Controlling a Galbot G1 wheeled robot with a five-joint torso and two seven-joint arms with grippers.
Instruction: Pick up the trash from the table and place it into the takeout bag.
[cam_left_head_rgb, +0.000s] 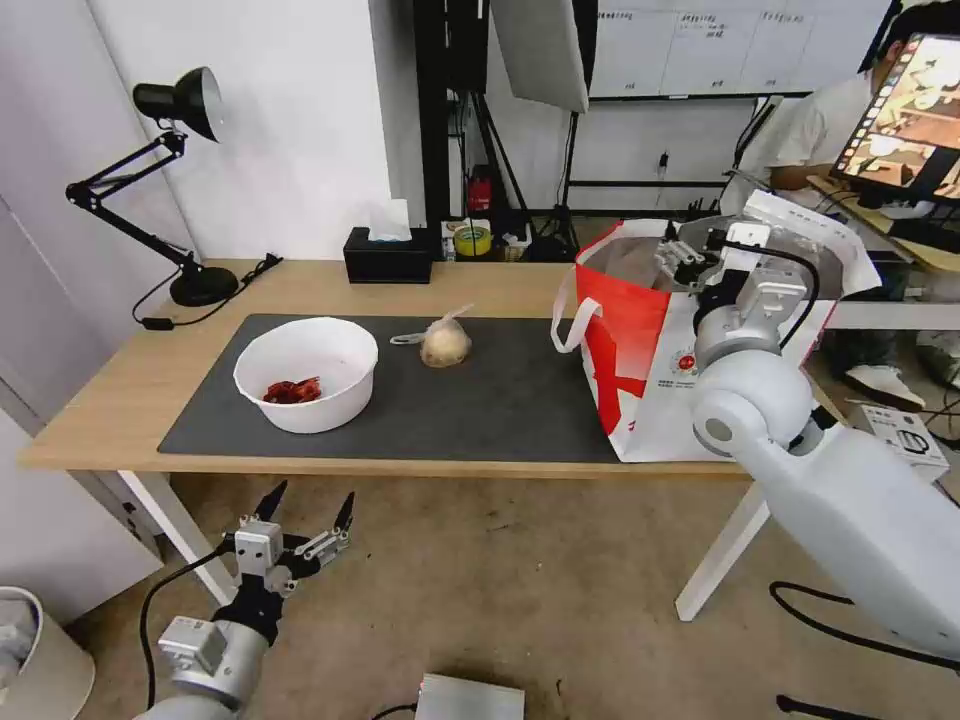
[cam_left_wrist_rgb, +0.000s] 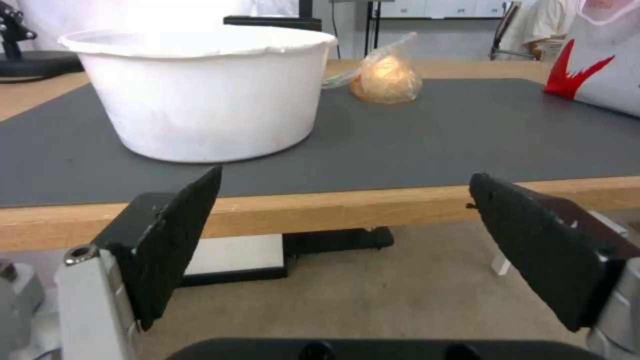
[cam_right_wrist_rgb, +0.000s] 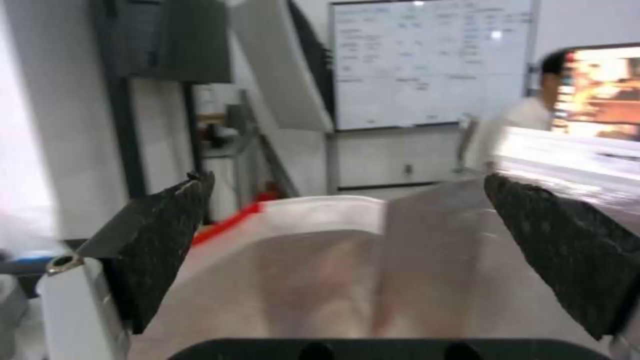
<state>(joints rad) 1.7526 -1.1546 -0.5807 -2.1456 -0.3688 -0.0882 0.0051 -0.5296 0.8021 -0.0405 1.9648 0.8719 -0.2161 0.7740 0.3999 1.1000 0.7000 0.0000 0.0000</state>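
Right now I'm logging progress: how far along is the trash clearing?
Nothing visibly held: the right gripper hangs open over the takeout bag. The bag's contents are hidden. The left gripper waits open in front of the table. The bowl and knotted bag remain on the mat.

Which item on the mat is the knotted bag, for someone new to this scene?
Start from the dark grey mat on the wooden table. Between the white bowl and the takeout bag lies the knotted bag. It alone is clear crinkled plastic around a beige lump.
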